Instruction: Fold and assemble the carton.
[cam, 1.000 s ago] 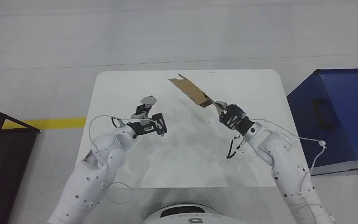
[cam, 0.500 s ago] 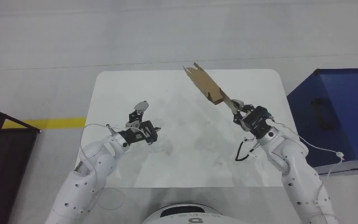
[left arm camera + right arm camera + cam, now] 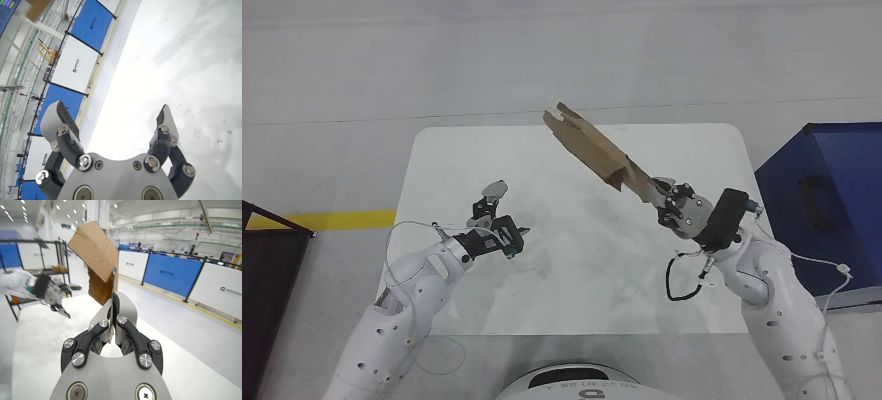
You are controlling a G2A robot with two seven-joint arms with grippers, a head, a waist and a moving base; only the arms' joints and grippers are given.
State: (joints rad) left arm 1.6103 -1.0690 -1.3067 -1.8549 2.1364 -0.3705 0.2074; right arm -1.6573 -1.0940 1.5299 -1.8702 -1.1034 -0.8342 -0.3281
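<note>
1. Top view: the right gripper (image 3: pixel 660 192) is clamped on one end of the flattened carton (image 3: pixel 592 150), held aloft and slanting over the far side of the table (image 3: pixel 572 290). The left gripper (image 3: pixel 508 210) hangs empty, well apart. A blue bin (image 3: pixel 832 200) stands beside the table, contents hidden.
2. Left wrist view: fingers spread wide, nothing between them.
3. Right wrist view: both fingers pinch a thin cardboard edge. The carton looks light, stiff but easily creased, and best taken by panel edges near the folds.

you see a logo and a short word on the white barrier panels (image 3: pixel 75 64) and blue barrier panels (image 3: pixel 173 275). print on the carton (image 3: pixel 92 251) is too small to read.
</note>
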